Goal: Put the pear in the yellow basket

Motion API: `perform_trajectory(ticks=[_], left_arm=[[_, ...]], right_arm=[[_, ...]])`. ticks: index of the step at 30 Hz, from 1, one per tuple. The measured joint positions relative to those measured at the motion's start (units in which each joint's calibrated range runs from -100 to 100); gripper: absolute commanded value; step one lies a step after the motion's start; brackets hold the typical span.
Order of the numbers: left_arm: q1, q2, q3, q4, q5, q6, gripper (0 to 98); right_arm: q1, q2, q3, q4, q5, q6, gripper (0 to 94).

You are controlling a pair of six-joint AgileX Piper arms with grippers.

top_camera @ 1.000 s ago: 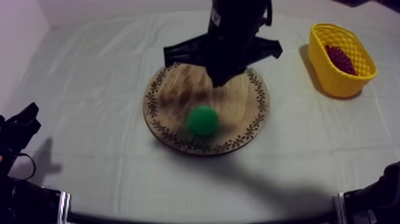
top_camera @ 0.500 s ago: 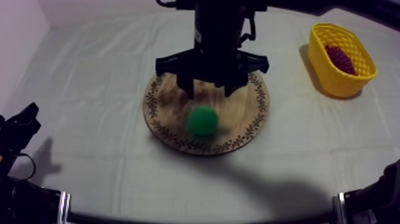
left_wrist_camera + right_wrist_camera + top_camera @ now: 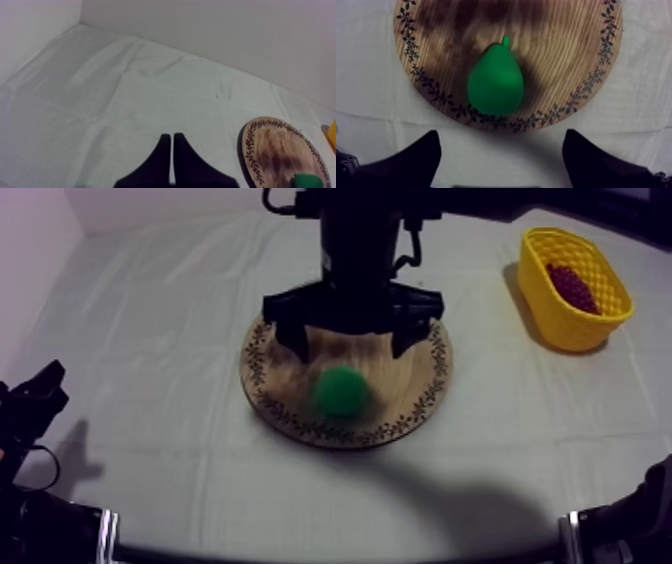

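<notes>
Pear [image 3: 340, 390], position?
— Lying on the round board [image 3: 415, 403], on its near half, fat end by the rim, stalk toward the middle. Nothing touches it
Anything about it?
— Right gripper [image 3: 350, 350] hangs over the board's far half, just behind the pear; fingers spread wide, nothing between them. Left gripper [image 3: 172, 137] low at the table's left edge over bare cloth [image 3: 150, 308], fingers pressed together in a narrow wedge. Yellow basket [image 3: 560, 323] well apart at the far right, dark red grapes [image 3: 572, 285] inside
Surfaces?
— Pear smooth, green, plump. Board wood-grained with dark patches, leafy vine pattern round the rim. Basket oval, openwork walls. Cloth grey-white, creased
</notes>
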State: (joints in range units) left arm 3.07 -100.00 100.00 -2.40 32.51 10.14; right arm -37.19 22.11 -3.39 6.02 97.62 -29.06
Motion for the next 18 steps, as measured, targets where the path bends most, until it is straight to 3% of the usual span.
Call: perform_trajectory(ticks=[18], left_arm=[[0.00,0.00,0.00,0.00,0.00,0.00,0.1]], right_arm=[[1.17,8.14,4.18,-2.59,-10.74,2.81,75.5]])
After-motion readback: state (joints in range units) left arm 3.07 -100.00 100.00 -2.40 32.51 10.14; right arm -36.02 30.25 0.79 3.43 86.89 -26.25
